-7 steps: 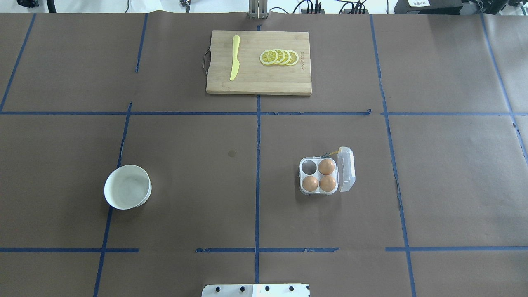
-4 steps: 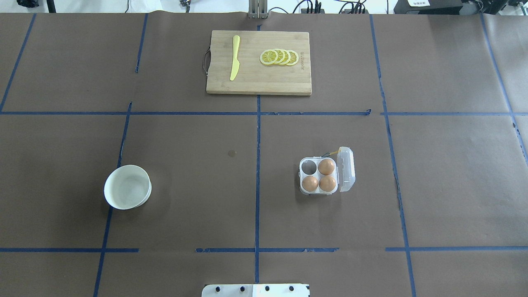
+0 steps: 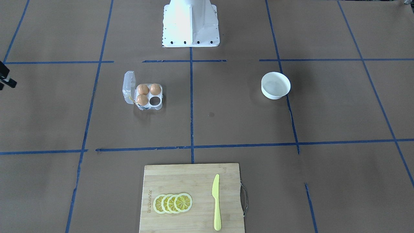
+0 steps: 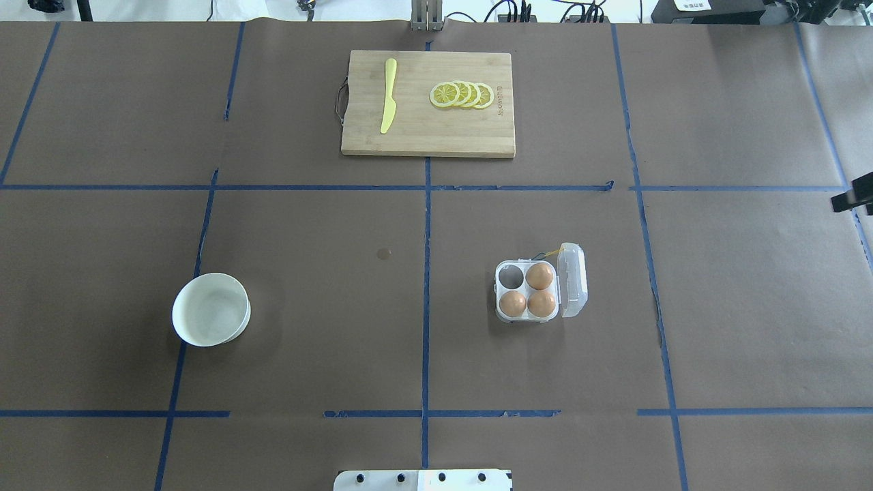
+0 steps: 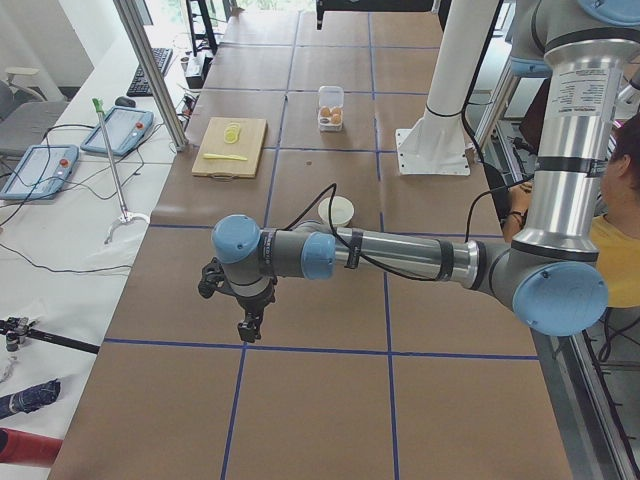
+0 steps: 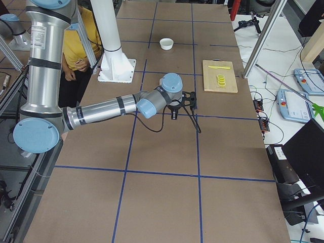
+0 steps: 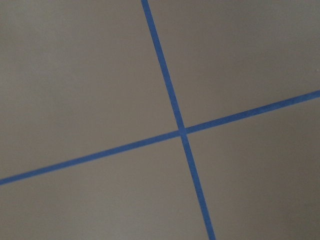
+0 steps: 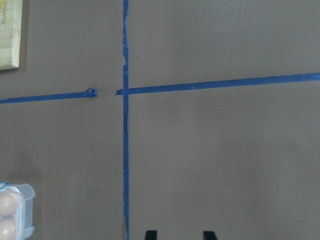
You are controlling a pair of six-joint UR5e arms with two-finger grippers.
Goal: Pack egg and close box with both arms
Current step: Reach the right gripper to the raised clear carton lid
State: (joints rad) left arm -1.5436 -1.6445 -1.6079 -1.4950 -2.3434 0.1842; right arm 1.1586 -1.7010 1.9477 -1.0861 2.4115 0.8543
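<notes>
The clear egg box (image 4: pixel 528 318) stands right of the table's middle, its lid (image 4: pixel 573 279) open to the right. Three orange-brown eggs (image 4: pixel 539 275) fill three cells; the far-left cell (image 4: pixel 509 275) is empty. The box also shows in the front view (image 3: pixel 160 97) and at the right wrist view's lower left (image 8: pixel 22 210). My right gripper (image 8: pixel 180 235) is open, with two fingertips (image 8: pixel 151 234) apart over bare paper, well right of the box; a black part of it shows in the overhead view (image 4: pixel 852 199). My left gripper (image 5: pixel 245 320) hangs over bare table far to the left; I cannot tell if it is open.
A white bowl (image 4: pixel 210 318) that looks empty sits at the near left. A wooden cutting board (image 4: pixel 416 140) at the far middle carries a yellow knife (image 4: pixel 389 95) and lemon slices (image 4: pixel 462 94). The white base block (image 3: pixel 190 22) stands at the robot's edge.
A black part of the right gripper has come into the overhead view at its right edge. The box, eggs and bowl have not moved.
</notes>
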